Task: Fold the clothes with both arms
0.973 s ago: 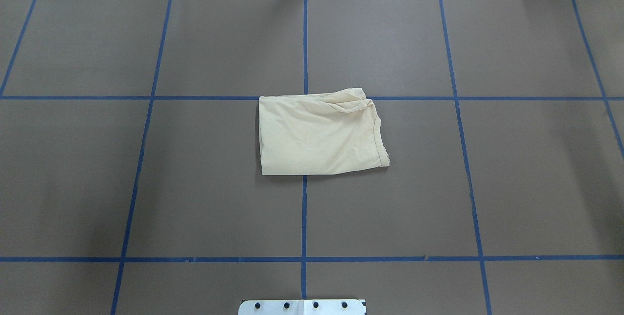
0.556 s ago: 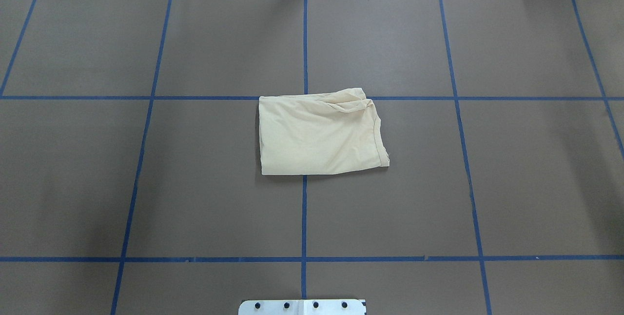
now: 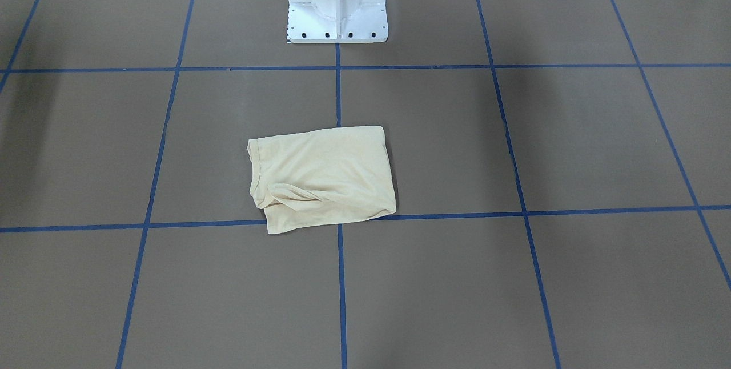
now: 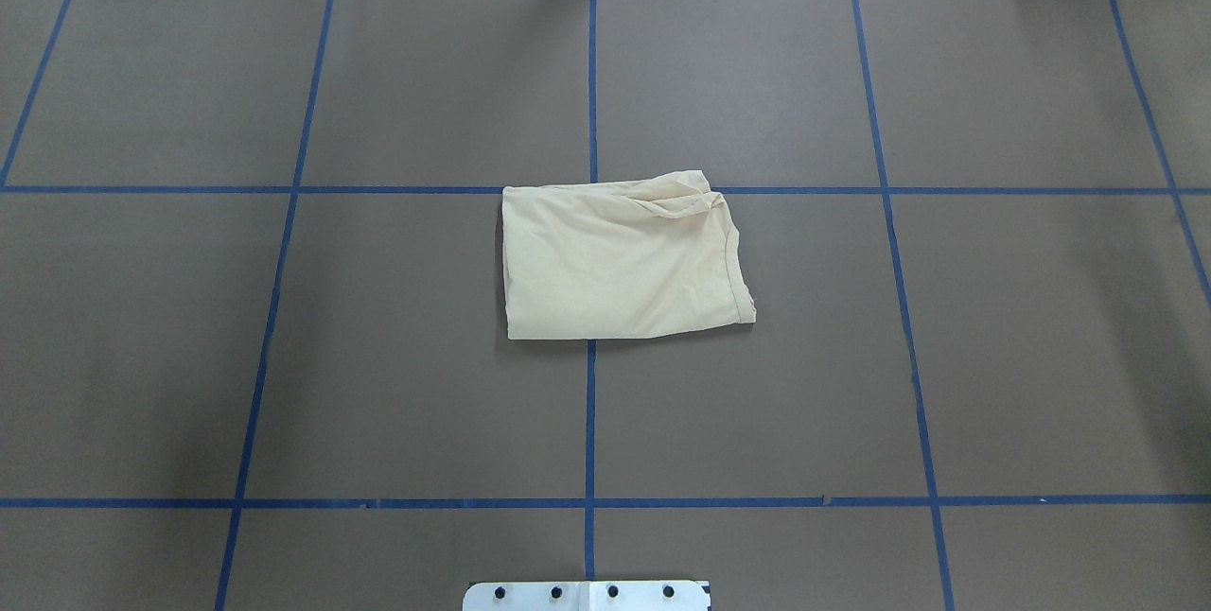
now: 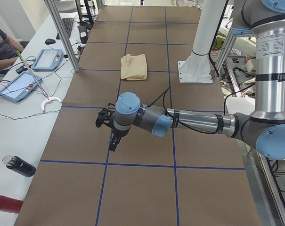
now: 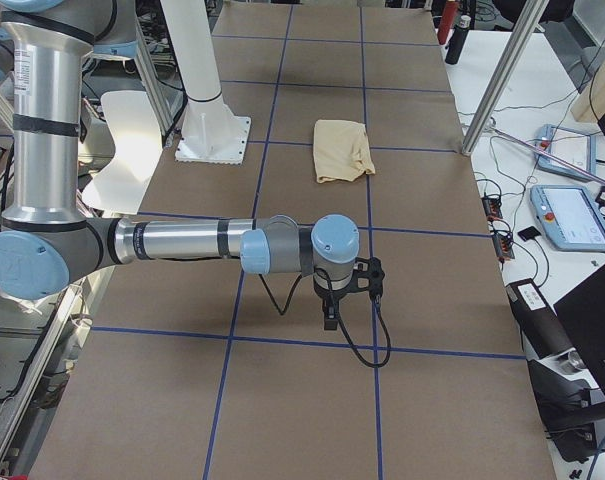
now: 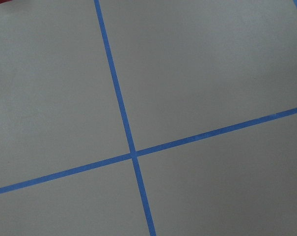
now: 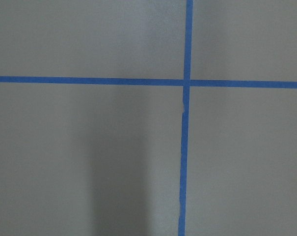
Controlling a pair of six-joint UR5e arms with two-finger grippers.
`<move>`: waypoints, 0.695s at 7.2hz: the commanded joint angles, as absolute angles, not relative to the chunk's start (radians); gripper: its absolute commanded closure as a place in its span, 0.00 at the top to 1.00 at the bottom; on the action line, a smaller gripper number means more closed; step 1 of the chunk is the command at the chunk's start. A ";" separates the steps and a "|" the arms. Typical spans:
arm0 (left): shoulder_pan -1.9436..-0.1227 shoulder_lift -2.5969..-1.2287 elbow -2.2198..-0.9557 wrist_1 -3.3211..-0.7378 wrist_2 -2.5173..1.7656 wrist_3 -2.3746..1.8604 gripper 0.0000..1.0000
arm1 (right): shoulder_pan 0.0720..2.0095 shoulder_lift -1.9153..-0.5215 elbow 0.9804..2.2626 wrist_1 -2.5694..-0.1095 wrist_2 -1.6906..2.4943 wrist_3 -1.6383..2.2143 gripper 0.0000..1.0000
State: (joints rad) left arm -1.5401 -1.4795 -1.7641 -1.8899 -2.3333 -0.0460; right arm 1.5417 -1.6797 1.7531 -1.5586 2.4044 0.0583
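Front view: the shirt (image 3: 322,177) lies folded into a rough rectangle on the brown table (image 3: 571,129), over a crossing of blue tape (image 3: 338,95), well apart from the white base (image 3: 337,3). Overhead view: the shirt (image 4: 620,261) sits at the table's middle, its stitched hem along the right side, with a bunched crease at the far right corner. Left side view: the left arm (image 5: 194,123) stretches high over the table; the left gripper (image 5: 112,146) points down, well apart from the shirt; nothing shows in it, and I cannot tell how far open it is. Right side view: the right arm (image 6: 182,242) reaches out likewise; the right gripper (image 6: 330,318) points down, far from the shirt; its opening cannot be told either. Left wrist view: only table and a tape crossing. Right wrist view: the same, with a soft shadow.
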 commanded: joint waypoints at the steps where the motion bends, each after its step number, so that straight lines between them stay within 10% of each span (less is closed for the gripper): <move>1: -1.539 -1.485 -1.764 -1.890 -2.330 -0.046 1.00 | 1.543 -1.680 1.753 -1.559 2.405 0.058 1.00; 5: -1.539 -1.489 -1.761 -1.891 -2.330 -0.040 1.00 | 1.542 -1.678 1.753 -1.559 2.404 0.058 1.00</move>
